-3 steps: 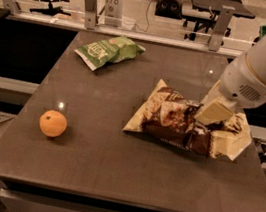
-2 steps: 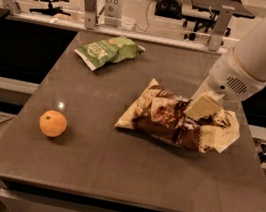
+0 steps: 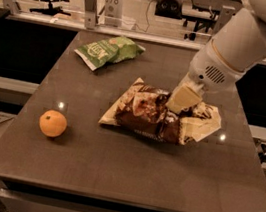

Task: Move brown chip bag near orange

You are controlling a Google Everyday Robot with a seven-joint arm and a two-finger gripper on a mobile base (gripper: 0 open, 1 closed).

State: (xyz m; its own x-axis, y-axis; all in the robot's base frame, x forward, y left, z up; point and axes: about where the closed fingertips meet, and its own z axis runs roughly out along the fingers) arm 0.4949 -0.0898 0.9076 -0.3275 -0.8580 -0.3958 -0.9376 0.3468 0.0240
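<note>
The brown chip bag (image 3: 144, 116), dark brown with cream ends, lies in the middle of the dark table (image 3: 135, 184), its right end slightly raised. My gripper (image 3: 181, 103) comes down from the upper right on a white arm and is shut on the top of the bag's right half. The orange (image 3: 53, 123) sits near the table's left edge, well to the left of the bag and apart from it.
A smaller green bag (image 3: 109, 51) lies at the table's far left. Railings and office furniture stand behind the table. The table's front edge runs below the orange and the bag.
My gripper has moved left with the brown chip bag in it, so the bag is closer to the orange. The orange and the green bag have not moved.
</note>
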